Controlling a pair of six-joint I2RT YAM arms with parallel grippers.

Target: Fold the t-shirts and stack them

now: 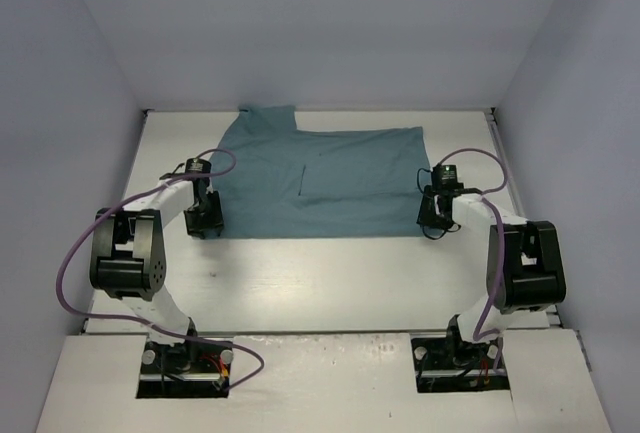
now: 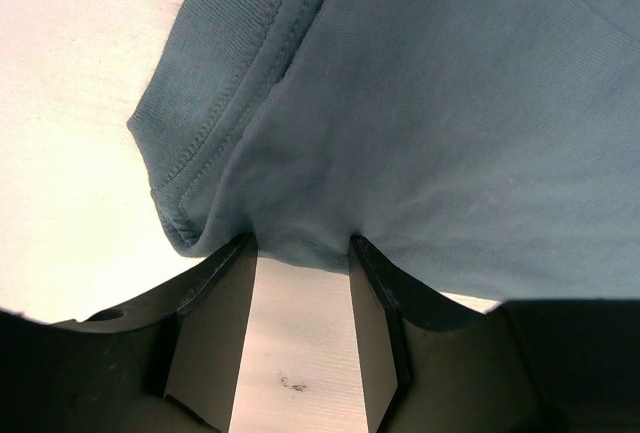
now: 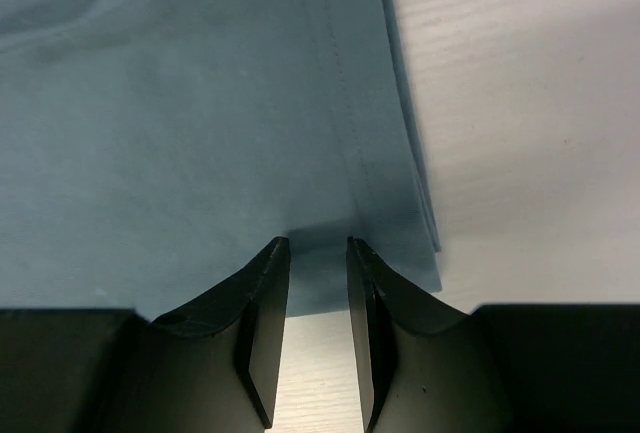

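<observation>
one t-shirt is lying flat at the far middle of the table, seemingly folded once, with one sleeve sticking out. left gripper and right gripper are hovering at its near corners, jaws parted, nothing pinched. further folding and stacking are remaining.

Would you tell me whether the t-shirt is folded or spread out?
Partly folded: the t-shirt lies flat as a doubled rectangle, one sleeve protruding at the far left.
</observation>
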